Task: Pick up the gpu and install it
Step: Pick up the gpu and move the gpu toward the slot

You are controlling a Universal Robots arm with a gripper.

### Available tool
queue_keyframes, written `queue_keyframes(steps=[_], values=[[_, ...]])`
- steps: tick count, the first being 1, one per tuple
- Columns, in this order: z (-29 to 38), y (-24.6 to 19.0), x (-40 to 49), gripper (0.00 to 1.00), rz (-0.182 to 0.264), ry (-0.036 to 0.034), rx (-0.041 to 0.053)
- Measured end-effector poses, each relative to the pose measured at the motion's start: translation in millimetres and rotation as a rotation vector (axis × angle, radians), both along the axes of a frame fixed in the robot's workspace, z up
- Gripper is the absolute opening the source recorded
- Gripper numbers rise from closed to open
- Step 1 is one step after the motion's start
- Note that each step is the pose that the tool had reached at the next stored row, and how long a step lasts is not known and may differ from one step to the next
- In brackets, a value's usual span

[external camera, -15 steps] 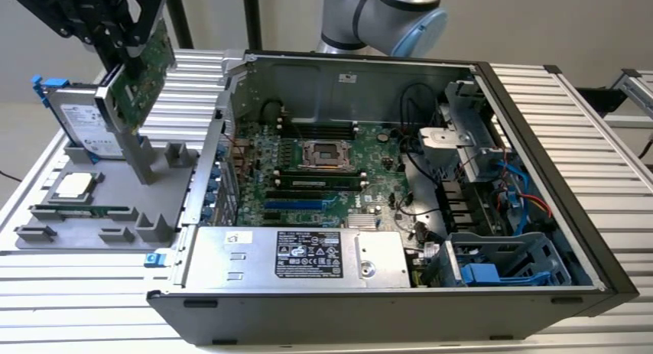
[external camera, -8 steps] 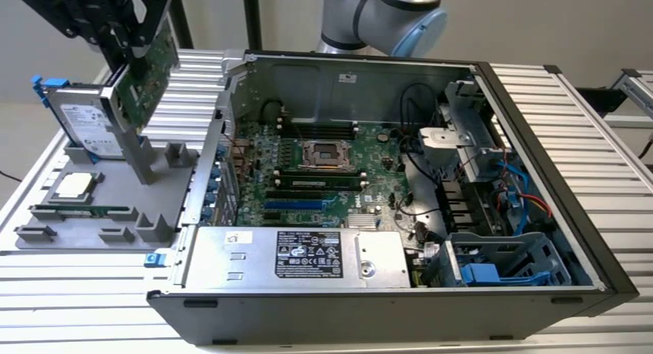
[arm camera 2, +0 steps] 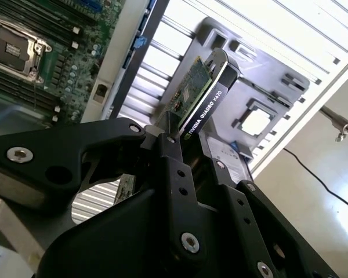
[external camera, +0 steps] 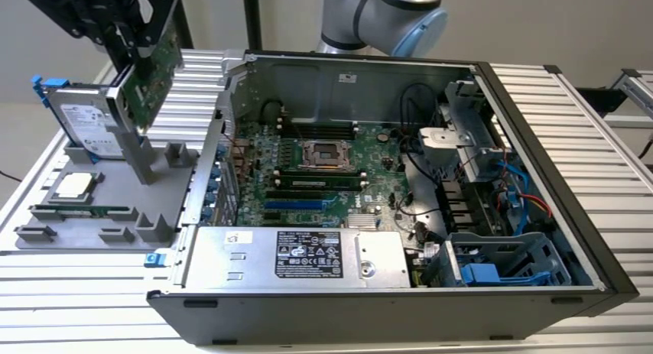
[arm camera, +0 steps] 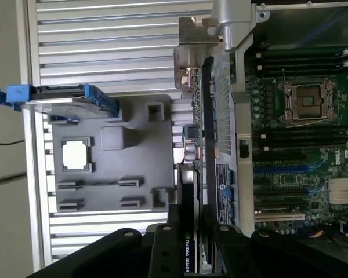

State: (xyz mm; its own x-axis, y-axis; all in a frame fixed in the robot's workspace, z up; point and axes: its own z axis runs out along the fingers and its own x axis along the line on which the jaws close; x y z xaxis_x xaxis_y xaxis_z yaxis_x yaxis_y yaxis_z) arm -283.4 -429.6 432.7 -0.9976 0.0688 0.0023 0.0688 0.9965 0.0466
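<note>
The gpu (external camera: 155,77) hangs tilted in the air above the grey holder tray (external camera: 102,178) at the exterior view's left. Its green board faces the open computer case. My gripper (external camera: 128,40) is shut on its upper end. In the second wrist view the gpu (arm camera 2: 200,95) stands between the black fingers (arm camera 2: 173,159), with its black shroud edge toward the camera, and my gripper (arm camera 2: 188,139) clamps it. In the first wrist view the gpu (arm camera: 200,145) is seen edge-on, its silver bracket (arm camera: 196,49) at the far end. It lies between the tray (arm camera: 104,174) and the case wall, held by my gripper (arm camera: 192,231).
On the tray stand a silver hard drive with a blue frame (external camera: 87,121), a processor chip (external camera: 76,186) and a green memory stick (external camera: 82,212). The open case holds the motherboard (external camera: 316,167), a power supply (external camera: 296,254) and drive cages (external camera: 500,262).
</note>
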Motion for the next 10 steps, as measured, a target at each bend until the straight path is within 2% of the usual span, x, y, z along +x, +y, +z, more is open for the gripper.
queue_keyframes(steps=[10], values=[[0.0, 0.0, 7.2, 0.0, 0.0, 0.0002, 0.0]])
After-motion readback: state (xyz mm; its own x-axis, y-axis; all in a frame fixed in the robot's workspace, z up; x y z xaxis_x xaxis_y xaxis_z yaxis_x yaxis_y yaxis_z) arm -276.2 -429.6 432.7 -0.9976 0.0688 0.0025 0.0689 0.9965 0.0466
